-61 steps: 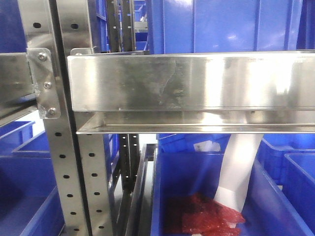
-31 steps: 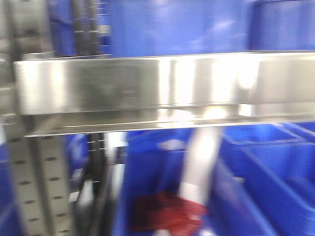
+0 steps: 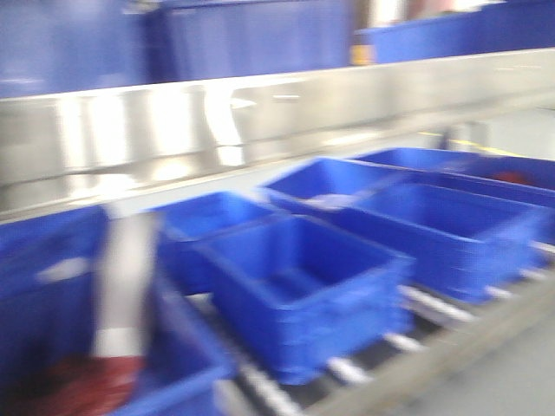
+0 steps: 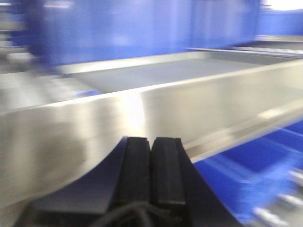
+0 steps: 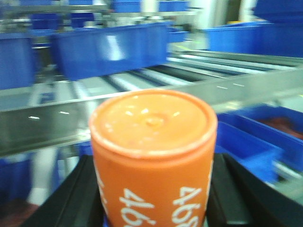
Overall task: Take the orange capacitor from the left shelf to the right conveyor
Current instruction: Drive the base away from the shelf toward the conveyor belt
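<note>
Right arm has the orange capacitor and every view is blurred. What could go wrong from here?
1. The orange capacitor stands well above the fingers of the right gripper, so a quick swing might tilt it or let it slip.
2. A steel rail sits close ahead of the shut left gripper and could be clipped.
3. Open blue bins lie below; a dropped part would likely land in one.
</note>
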Robot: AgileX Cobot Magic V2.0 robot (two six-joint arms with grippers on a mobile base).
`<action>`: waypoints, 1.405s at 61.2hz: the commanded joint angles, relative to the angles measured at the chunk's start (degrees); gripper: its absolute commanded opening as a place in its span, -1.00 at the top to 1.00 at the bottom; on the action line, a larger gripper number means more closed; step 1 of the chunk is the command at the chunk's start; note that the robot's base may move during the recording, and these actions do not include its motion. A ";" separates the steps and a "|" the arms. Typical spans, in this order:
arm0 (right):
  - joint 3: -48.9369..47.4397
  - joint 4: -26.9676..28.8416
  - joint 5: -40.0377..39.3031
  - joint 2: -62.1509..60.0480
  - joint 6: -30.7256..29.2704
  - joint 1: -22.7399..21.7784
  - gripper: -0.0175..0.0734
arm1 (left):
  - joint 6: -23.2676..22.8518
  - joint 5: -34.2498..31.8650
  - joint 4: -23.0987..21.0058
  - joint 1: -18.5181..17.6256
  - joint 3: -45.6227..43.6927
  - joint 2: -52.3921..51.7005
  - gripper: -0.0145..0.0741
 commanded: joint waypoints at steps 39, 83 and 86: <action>-1.75 -0.82 -4.93 0.72 -0.36 -0.28 0.31 | -0.08 -5.13 -0.10 -0.16 -0.27 -0.66 0.96; -1.75 -0.82 -4.93 0.72 -0.36 -0.28 0.31 | -0.08 -5.13 -0.10 -0.16 -0.27 -0.66 0.96; -1.75 -0.82 -4.93 0.72 -0.36 -0.28 0.31 | -0.08 -5.13 -0.10 -0.16 -0.27 -0.66 0.96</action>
